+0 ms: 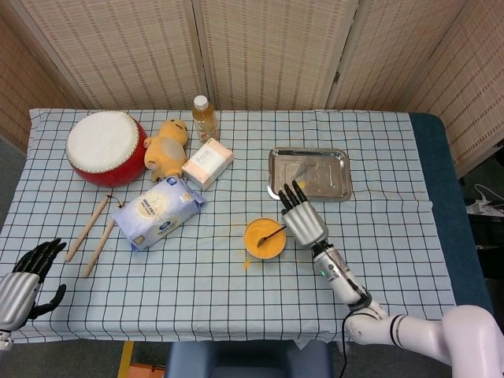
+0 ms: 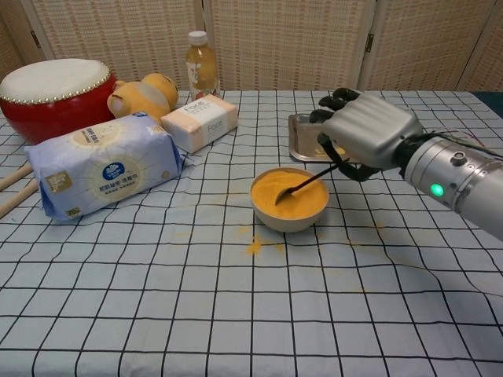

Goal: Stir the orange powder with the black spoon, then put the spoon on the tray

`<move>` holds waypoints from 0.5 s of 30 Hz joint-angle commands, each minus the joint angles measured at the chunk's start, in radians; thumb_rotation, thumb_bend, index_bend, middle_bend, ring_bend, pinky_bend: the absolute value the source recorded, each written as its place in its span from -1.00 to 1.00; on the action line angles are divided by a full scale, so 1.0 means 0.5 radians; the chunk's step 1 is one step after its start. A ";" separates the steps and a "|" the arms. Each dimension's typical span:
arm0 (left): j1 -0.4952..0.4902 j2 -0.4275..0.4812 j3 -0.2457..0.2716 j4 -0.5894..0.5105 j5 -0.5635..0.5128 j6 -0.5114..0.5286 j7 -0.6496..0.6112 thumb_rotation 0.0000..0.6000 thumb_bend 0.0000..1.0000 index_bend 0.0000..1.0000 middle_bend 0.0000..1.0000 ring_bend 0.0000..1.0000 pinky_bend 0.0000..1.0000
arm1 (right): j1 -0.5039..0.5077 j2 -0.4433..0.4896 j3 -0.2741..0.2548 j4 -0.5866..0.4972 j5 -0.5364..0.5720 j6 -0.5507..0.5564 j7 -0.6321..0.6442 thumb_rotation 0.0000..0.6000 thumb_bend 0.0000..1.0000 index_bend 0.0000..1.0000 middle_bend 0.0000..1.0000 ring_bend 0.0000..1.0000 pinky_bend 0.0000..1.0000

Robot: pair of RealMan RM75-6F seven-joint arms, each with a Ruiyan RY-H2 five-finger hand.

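Observation:
A small bowl (image 1: 264, 239) (image 2: 288, 200) full of orange powder stands mid-table. My right hand (image 1: 303, 219) (image 2: 365, 133) grips the handle of the black spoon (image 1: 273, 233) (image 2: 305, 184), whose tip lies in the powder near the bowl's middle. The hand hovers just right of the bowl. The metal tray (image 1: 309, 174) (image 2: 301, 137) lies behind the bowl, partly hidden by the hand in the chest view. My left hand (image 1: 27, 277) hangs off the table's front left corner, fingers apart, holding nothing.
A wipes pack (image 1: 157, 211), a small box (image 1: 208, 163), a plush toy (image 1: 166, 147), a bottle (image 1: 204, 117), a red drum (image 1: 105, 147) and two drumsticks (image 1: 93, 235) fill the left half. Spilled orange powder (image 2: 255, 247) dots the cloth by the bowl.

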 commanded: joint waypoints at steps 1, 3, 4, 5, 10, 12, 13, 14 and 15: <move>0.001 0.001 0.000 0.000 0.000 0.002 -0.001 1.00 -0.09 -0.99 -0.97 -1.00 -0.76 | -0.018 0.013 0.021 -0.024 0.001 0.053 0.015 1.00 0.10 0.66 -0.74 -1.00 -0.90; 0.001 0.002 0.001 0.000 0.002 0.004 -0.003 1.00 -0.09 -0.99 -0.97 -1.00 -0.76 | -0.020 -0.019 0.047 0.011 -0.010 0.102 0.048 1.00 0.10 0.66 -0.74 -1.00 -0.90; 0.001 0.002 0.001 0.000 0.002 0.004 -0.005 1.00 -0.09 -0.99 -0.97 -1.00 -0.76 | -0.019 -0.042 0.060 0.036 -0.016 0.125 0.068 1.00 0.10 0.66 -0.74 -1.00 -0.90; 0.001 0.003 0.000 0.001 0.003 0.005 -0.007 1.00 -0.09 -0.99 -0.97 -1.00 -0.76 | -0.018 -0.065 0.073 0.061 -0.021 0.144 0.097 1.00 0.10 0.67 -0.74 -1.00 -0.90; 0.000 0.004 -0.003 0.010 -0.008 0.000 -0.022 1.00 -0.09 -0.99 -0.97 -1.00 -0.76 | -0.010 -0.207 0.094 0.266 -0.063 0.211 0.227 1.00 0.10 0.65 -0.73 -1.00 -0.88; 0.002 0.006 -0.003 0.009 -0.006 0.004 -0.025 1.00 -0.09 -0.99 -0.97 -1.00 -0.76 | -0.011 -0.250 0.085 0.338 -0.064 0.197 0.273 1.00 0.10 0.64 -0.73 -1.00 -0.88; 0.002 0.006 -0.001 0.010 -0.004 0.005 -0.024 1.00 -0.09 -0.99 -0.97 -1.00 -0.76 | -0.012 -0.264 0.084 0.364 -0.064 0.192 0.291 1.00 0.10 0.64 -0.73 -1.00 -0.88; 0.004 0.006 0.000 0.009 -0.002 0.007 -0.023 1.00 -0.09 -0.99 -0.97 -1.00 -0.76 | -0.011 -0.278 0.086 0.389 -0.065 0.192 0.311 1.00 0.10 0.64 -0.73 -1.00 -0.88; 0.005 0.005 0.000 0.009 -0.001 0.009 -0.022 1.00 -0.09 -0.99 -0.97 -1.00 -0.76 | -0.009 -0.294 0.094 0.422 -0.067 0.194 0.338 1.00 0.10 0.64 -0.73 -1.00 -0.88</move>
